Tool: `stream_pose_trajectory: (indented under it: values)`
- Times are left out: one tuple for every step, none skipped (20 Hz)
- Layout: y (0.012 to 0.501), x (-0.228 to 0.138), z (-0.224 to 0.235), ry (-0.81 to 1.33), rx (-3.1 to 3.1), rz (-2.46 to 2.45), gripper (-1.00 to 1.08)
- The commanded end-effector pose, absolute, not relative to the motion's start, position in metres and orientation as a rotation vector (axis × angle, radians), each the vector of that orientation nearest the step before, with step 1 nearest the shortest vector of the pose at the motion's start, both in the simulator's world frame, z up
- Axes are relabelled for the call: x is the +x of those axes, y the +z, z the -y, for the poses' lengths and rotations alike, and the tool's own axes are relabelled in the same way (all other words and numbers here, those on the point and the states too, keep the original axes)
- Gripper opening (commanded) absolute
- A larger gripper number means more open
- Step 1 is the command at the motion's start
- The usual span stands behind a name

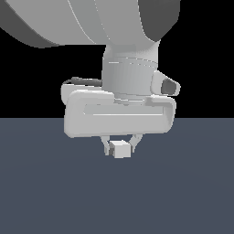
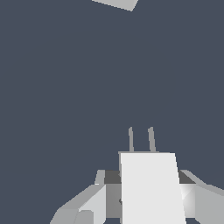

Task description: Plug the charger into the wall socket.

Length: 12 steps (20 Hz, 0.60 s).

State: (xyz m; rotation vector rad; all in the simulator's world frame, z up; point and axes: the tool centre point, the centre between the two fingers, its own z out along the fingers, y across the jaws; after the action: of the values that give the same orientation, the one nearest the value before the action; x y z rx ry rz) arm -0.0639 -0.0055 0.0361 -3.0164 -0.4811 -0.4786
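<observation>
Wrist view shows the charger (image 2: 151, 188) pinched between the gripper (image 2: 148, 199) fingers, two prongs sticking out ahead of them. Socket (image 2: 117, 3) is just a corner, well apart from the prongs, past them.

Wall socket (image 2: 117, 3) cut by wrist view's edge (only corner visible); charger (image 2: 151, 188) base cropped.

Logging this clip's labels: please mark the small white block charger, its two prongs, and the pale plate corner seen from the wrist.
Small white block charger (image 2: 151, 188), wrist view: its broad face.
Two thin grey prongs (image 2: 151, 139), wrist view: one prong's shaft.
Pale off-white plate corner (image 2: 119, 3), wrist view: the sliver at the frame's edge.
</observation>
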Motion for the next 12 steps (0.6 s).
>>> stream_pose_trajectory:
  values:
    - [0.042, -0.06, -0.004, -0.483, -3.028, 0.431, -1.0]
    - [0.044, -0.059, -0.008, -0.484, -3.032, 0.412, -1.0]
    - [0.047, -0.057, -0.012, -0.485, -3.036, 0.393, -1.0]
    - [0.049, -0.056, -0.015, -0.486, -3.04, 0.375, -1.0]
    - [0.051, -0.054, -0.019, -0.487, -3.044, 0.356, -1.0]
    - [0.053, -0.053, -0.022, -0.488, -3.047, 0.339, -1.0]
    - [0.055, -0.051, -0.025, -0.489, -3.051, 0.321, -1.0]
    - [0.057, -0.05, -0.028, -0.49, -3.054, 0.303, -1.0]
    - [0.059, -0.048, -0.032, -0.491, -3.058, 0.286, -1.0]
    - [0.061, -0.047, -0.035, -0.491, -3.061, 0.268, -1.0]
    - [0.063, -0.045, -0.038, -0.492, -3.064, 0.251, -1.0]
    - [0.065, -0.043, -0.041, -0.492, -3.067, 0.234, -1.0]
